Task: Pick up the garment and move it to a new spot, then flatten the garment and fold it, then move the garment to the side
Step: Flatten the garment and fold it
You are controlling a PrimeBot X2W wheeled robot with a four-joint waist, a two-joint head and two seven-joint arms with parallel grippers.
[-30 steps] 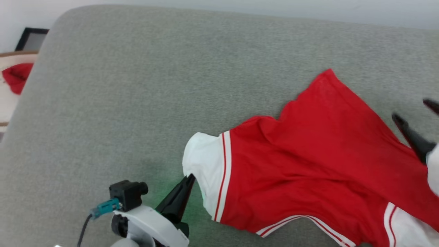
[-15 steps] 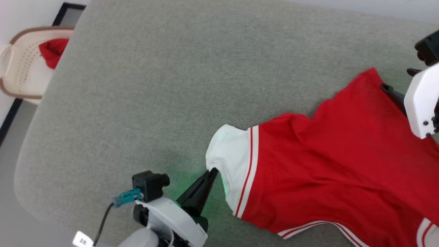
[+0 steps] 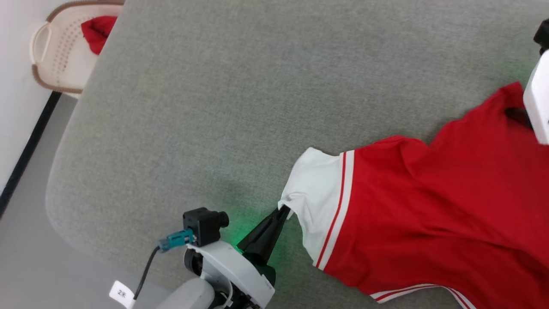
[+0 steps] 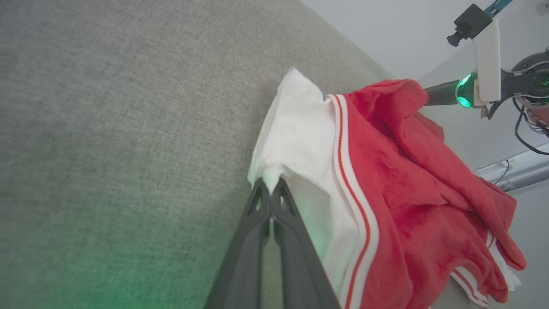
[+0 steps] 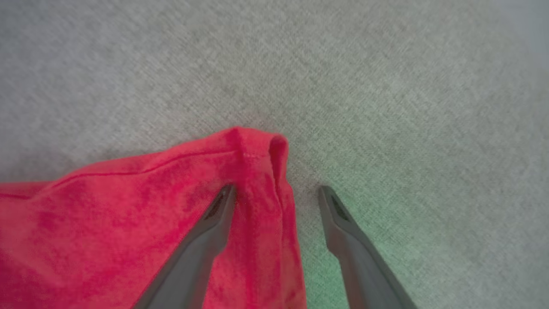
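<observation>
The garment (image 3: 429,214), a red jersey with a white sleeve and red-and-white striped trim, lies spread over the right part of the grey padded surface (image 3: 214,107). My left gripper (image 3: 285,210) is shut on the outer edge of the white sleeve; in the left wrist view its tips (image 4: 270,184) pinch that white cloth, and the garment (image 4: 386,193) bunches behind it. My right gripper (image 5: 276,191) stands open over the far red hem corner of the garment (image 5: 128,206). One finger rests on the red cloth and the other on the grey surface. Its white forearm covers most of it in the head view.
A cream perforated basket (image 3: 60,47) holding a small red cloth bundle (image 3: 98,30) stands on the floor off the surface's far left corner. The surface's rounded left edge drops to grey floor (image 3: 25,257). Bare grey padding spreads to the left of the garment.
The head camera has swung, shifting the whole picture rightwards. My right gripper has come from the garment's right edge to its far hem corner, still open. The left gripper keeps its hold on the sleeve.
</observation>
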